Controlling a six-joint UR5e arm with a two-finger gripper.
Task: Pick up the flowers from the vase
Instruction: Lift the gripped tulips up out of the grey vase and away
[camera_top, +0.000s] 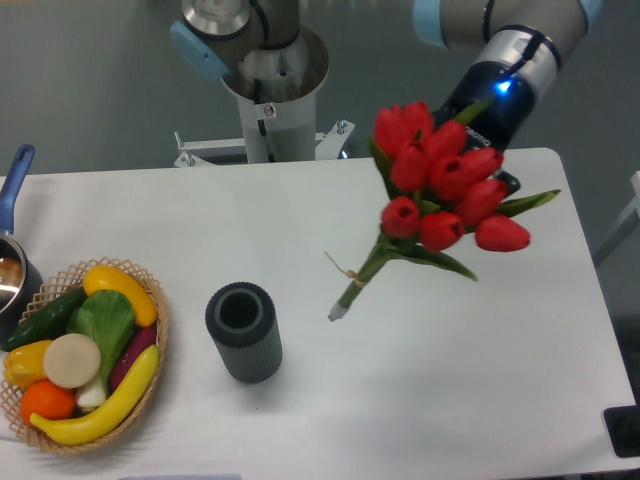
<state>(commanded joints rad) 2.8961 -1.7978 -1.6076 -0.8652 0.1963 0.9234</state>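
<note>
Flowers (445, 190) hang tilted above the white tabletop (480, 380), right of the vase (243, 331), stems clear of its mouth. Gripper (490, 150) sits behind the buds; its finger position cannot be determined. Grey wall (90, 70) backs the tabletop.

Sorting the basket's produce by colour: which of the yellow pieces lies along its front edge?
The long curved yellow banana lies along the basket's front rim; the other yellow pieces sit at the back and left.
</note>
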